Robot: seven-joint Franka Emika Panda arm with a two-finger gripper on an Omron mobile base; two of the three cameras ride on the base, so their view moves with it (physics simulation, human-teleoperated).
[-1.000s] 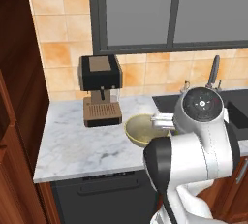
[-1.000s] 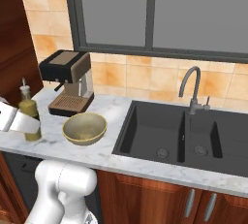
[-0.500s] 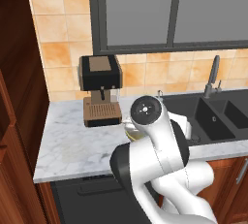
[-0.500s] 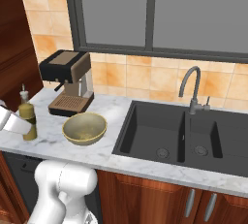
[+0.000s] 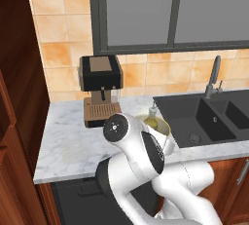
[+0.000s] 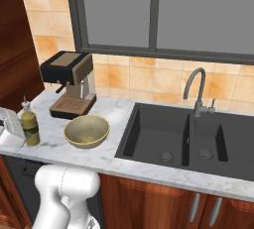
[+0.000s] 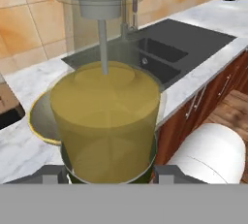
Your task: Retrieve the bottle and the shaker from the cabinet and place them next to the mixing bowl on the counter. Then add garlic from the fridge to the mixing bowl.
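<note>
On the counter [image 6: 119,156] (marble, below tan tiles), pincer [image 7: 109,172] clamped on the bottle [image 6: 29,125] beside the mixing bowl [image 6: 87,131].

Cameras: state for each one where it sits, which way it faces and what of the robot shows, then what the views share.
Left base view: behind the arm's left, looking down at the counter; the white arm covers most of the mixing bowl.
Right base view: behind its right, facing the sink; the gripper is at the bottle.
Hand view: on the hand, looking along fingertips gripping the bottle.
Shared: bottle, bowl, sink, counter; both base views show the coffee machine.
</note>
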